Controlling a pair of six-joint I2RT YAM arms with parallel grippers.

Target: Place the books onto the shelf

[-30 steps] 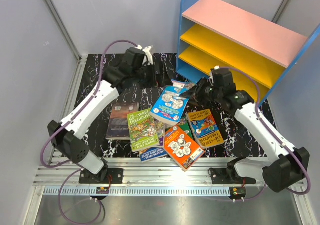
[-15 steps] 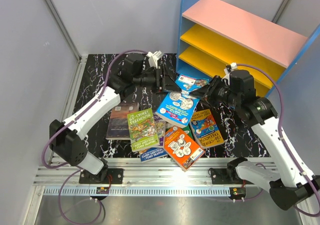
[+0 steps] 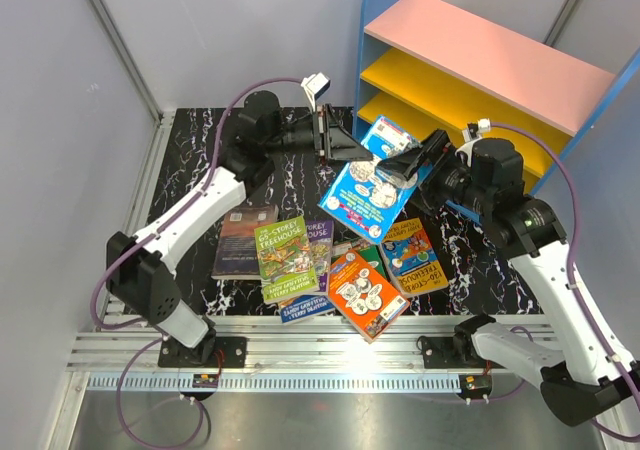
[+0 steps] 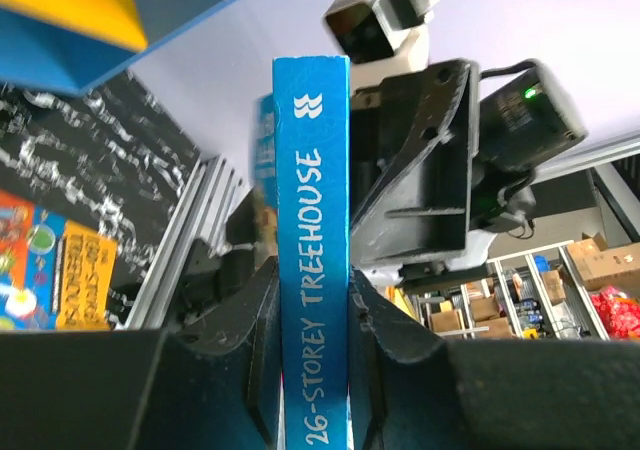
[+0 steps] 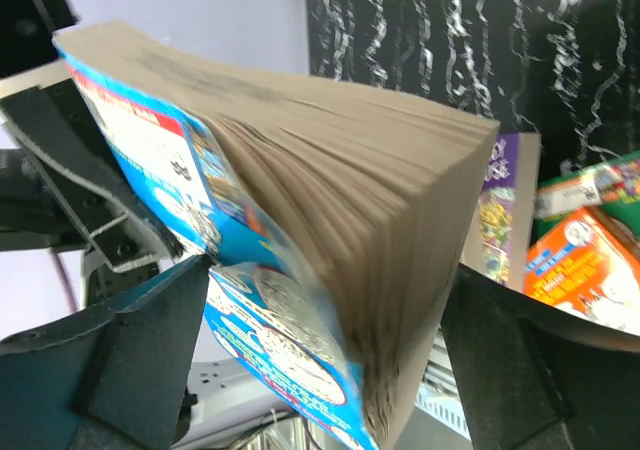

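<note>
Top external view, from the arm bases outward: the pile (image 3: 330, 270) of books lies flat and overlapping on the table (image 3: 190, 185), its near edge close to the table's front edge. A brown book (image 3: 243, 238) lies at the pile's left. Bare marbled table shows left of the pile and behind it.

Over the pile's far side the blue book (image 3: 362, 192) hangs tilted in the air, clear of the table and the other books. The left gripper (image 3: 348, 150) meets its upper part from the left and the right gripper (image 3: 405, 163) from the right, the two just beside each other.

Farther back the shelf (image 3: 470, 80) stands at the far right corner, its boards facing the arms. The blue book's top corner overlaps the shelf's lower left frame in this view. Whether they touch cannot be told from above.

Left wrist view adds the grip. The book's spine stands upright between the left fingers (image 4: 262, 310), and both press against it, pinching it. The right gripper's dark body sits close behind the spine, and a shelf corner fills the upper left.

Right wrist view adds the other side. The fanned page edge sits between the right fingers (image 5: 130, 340), which are spread wide, one on each side. Whether either touches the book I cannot tell. Beyond lie the table and part of the pile.
</note>
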